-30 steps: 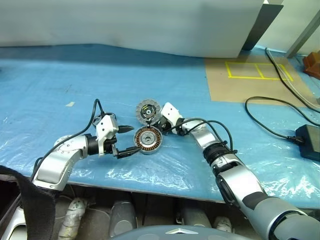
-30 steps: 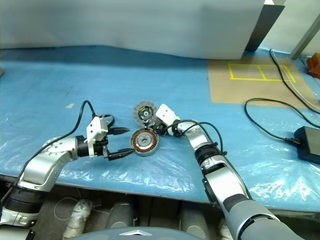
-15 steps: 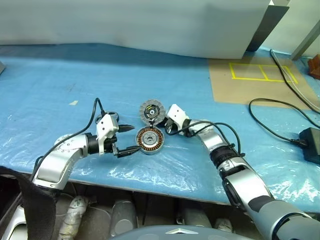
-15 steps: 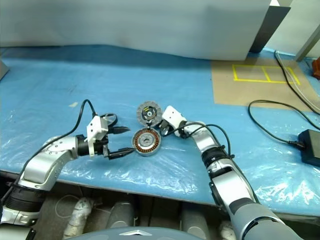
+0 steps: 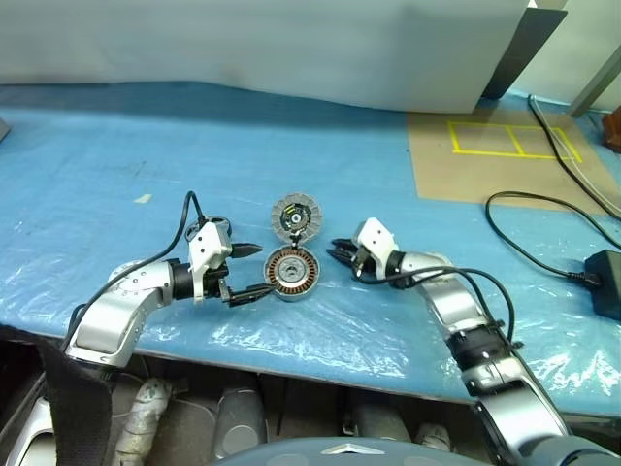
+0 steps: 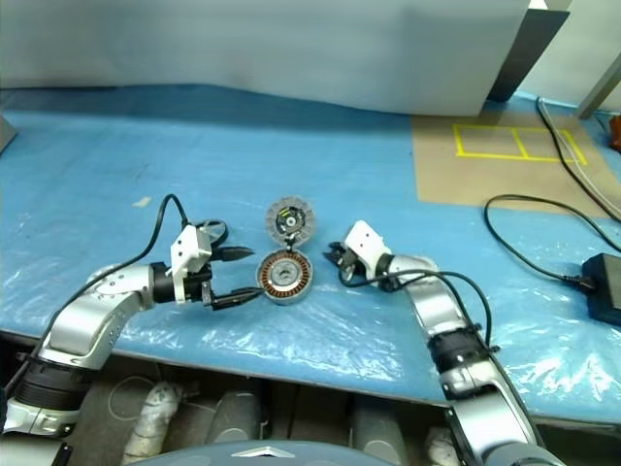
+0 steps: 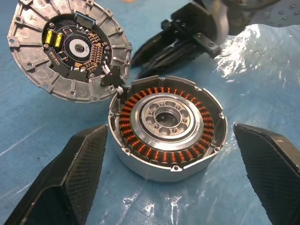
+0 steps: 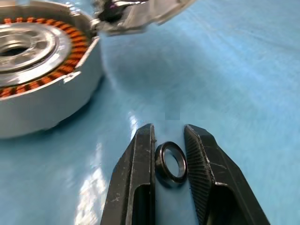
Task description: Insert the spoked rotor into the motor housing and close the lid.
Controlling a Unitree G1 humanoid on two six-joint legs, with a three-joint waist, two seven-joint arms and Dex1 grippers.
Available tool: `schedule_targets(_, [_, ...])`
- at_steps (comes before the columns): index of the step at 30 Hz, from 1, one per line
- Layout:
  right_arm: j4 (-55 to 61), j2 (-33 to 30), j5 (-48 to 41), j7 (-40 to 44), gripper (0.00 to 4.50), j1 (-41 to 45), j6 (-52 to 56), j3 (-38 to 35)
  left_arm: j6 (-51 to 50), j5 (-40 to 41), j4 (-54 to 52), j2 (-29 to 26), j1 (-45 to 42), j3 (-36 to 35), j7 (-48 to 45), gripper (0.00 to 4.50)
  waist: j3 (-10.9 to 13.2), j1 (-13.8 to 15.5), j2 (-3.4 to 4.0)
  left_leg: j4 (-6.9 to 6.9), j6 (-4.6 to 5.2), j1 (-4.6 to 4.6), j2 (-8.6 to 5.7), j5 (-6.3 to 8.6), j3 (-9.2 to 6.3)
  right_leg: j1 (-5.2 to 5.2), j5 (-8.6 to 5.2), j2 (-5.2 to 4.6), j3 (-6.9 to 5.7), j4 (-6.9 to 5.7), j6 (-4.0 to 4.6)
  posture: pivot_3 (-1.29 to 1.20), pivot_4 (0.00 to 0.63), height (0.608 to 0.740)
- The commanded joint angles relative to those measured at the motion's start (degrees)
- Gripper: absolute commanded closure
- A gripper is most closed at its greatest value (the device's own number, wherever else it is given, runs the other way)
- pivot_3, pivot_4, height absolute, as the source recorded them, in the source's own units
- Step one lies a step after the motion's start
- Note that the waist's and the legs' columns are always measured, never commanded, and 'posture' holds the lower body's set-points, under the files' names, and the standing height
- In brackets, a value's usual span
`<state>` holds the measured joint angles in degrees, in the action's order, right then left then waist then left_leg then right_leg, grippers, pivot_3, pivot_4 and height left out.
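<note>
The motor housing (image 7: 168, 126) sits on the blue plastic sheet (image 5: 146, 146) with its copper windings facing up. The lid (image 7: 70, 49) is swung open and resting just behind it, still joined at one edge by what looks like a small hinge — so the cavity is open for loading. The left gripper (image 5: 250, 271) brackets the housing with its fingers (image 7: 79, 173) spread wide on either side, not touching the wall; I'd say it's there to steady the part when something goes in.

The right gripper (image 8: 169, 154) is pinching a small dark ring (image 8: 171, 164) between its two fingers, low over the sheet just beside the housing. It looks plain and spokeless, so I can't call it the spoked rotor — and I can't pick that rotor out anywhere on the table.

A second ago the right gripper was up against the lid and housing. Now it has pulled back to the robot's right, clear of both, while the left one hasn't moved.
</note>
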<state>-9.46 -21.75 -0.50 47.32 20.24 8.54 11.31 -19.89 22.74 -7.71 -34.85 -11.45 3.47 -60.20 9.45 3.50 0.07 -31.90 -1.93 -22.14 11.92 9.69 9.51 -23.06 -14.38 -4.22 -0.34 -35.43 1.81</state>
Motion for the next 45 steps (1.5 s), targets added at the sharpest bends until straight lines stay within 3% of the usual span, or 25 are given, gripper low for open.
schedule_targets(1, [12.88, -2.06, -3.60, 1.78, 3.52, -1.58, 6.17, -0.75, 0.33, 1.17, -1.65, -0.10, -0.42, -0.48, -0.69, 0.00, 0.00, -0.16, 0.00, 0.03, 0.00, 0.01, 0.00, 0.00, 0.01, -0.02, 0.00, 0.02, 0.02, 0.00, -0.01, 0.00, 0.150, 0.740])
schedule_targets(10, [21.44, -3.30, -6.62, 4.59, 3.52, 2.35, 12.38, 1.37, 0.15, 1.24, -2.17, -0.33, 0.13, -0.76, -0.73, 0.00, 0.00, -0.44, 0.00, 0.11, -0.01, 0.07, -0.02, 0.00, 0.11, -0.07, -0.02, 0.02, 0.14, 0.00, -0.04, 0.00, 0.150, 0.740])
schedule_targets(16, [16.97, -1.00, -5.60, 5.76, 3.52, 6.00, 10.98, 5.26, 0.09, 1.27, -4.43, -1.01, 3.20, -1.77, 0.13, 0.00, 0.00, -0.78, 0.00, 0.20, -0.04, 0.06, -0.01, -0.01, 0.13, -0.12, -0.04, 0.02, 0.15, -0.01, -0.07, 0.00, 0.150, 0.740])
schedule_targets(28, [14.93, -8.84, -5.64, 5.68, 3.52, -0.05, 7.95, 0.96, -0.50, 1.85, -7.11, -0.96, 5.94, -2.45, 2.60, 0.00, 0.00, 0.15, 0.00, 0.17, -0.04, 0.13, -0.02, -0.02, 0.15, -0.08, -0.04, 0.03, 0.18, -0.05, -0.08, 0.00, 0.150, 0.740])
schedule_targets(31, [13.04, -8.44, -4.81, 4.50, 2.95, -1.13, 6.39, 1.09, -0.38, 1.74, -6.46, -0.55, 4.96, -1.80, 2.58, 0.00, 0.00, 0.22, 0.00, 0.15, -0.03, 0.16, -0.03, -0.02, 0.17, -0.07, -0.04, 0.03, 0.22, -0.08, -0.08, 0.00, 0.150, 0.740])
schedule_targets(35, [10.44, -7.72, -2.36, 1.77, 1.66, -1.30, 4.83, 1.92, -0.04, 1.40, -5.31, -0.35, 3.71, -1.24, 2.04, 0.00, 0.00, 0.27, -0.01, 0.03, -0.03, 0.15, -0.05, -0.02, 0.19, -0.07, -0.04, 0.01, 0.26, -0.13, -0.08, 0.00, 0.150, 0.740])
schedule_targets(45, [2.39, -6.27, -0.49, -0.67, 1.66, -1.45, 1.51, 1.52, 0.60, 0.82, -3.73, -0.09, 2.30, -0.34, 1.14, 0.00, 0.00, 0.27, -0.01, -0.03, -0.03, 0.15, -0.04, -0.02, 0.20, -0.07, -0.04, 0.02, 0.27, -0.21, -0.08, 0.00, 0.150, 0.740])
